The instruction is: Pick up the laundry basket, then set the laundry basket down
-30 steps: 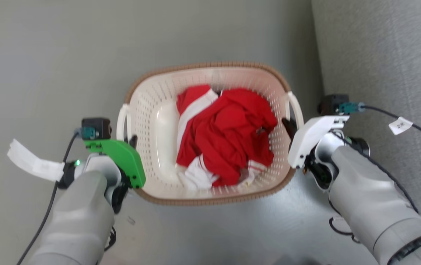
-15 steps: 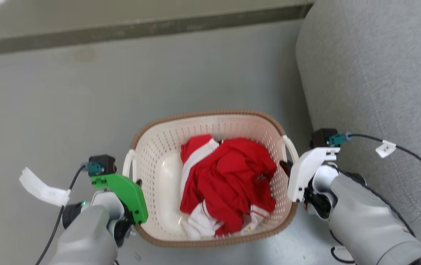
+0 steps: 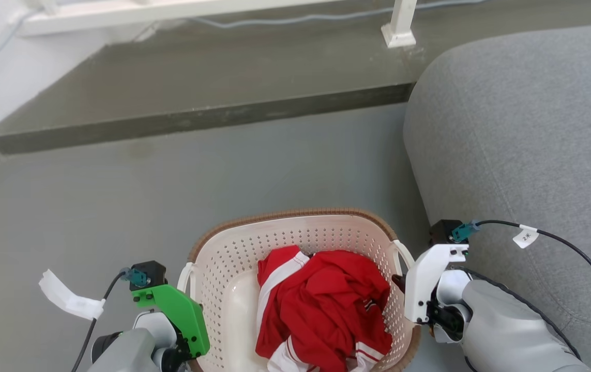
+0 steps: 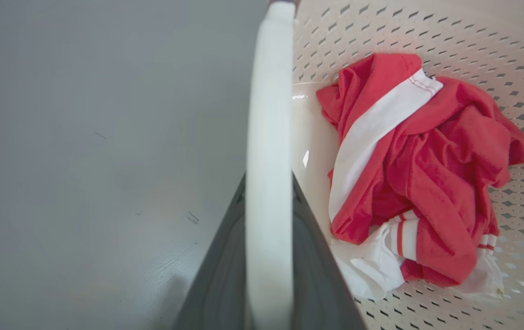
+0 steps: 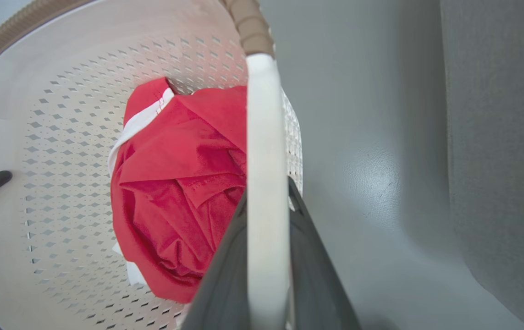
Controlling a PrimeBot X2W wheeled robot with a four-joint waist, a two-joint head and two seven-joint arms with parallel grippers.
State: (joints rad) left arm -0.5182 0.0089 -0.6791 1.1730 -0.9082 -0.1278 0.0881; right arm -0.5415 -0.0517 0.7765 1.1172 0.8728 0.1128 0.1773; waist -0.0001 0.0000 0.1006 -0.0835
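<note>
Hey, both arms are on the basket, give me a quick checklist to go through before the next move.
1. The left tool is shut on the left handle: ok.
2. The right tool is shut on the right handle: ok.
3. The clothes lie wholly inside the basket: ok.
4. The basket is clear of the floor: cannot tell.
5. A gap shows between basket and sofa: ok.

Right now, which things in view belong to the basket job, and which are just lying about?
Part of the job:
laundry basket
left pincer, closed on the left handle
right pincer, closed on the right handle
red and white clothes, riding inside

Just lying about:
grey upholstered seat
raised step
white post
</note>
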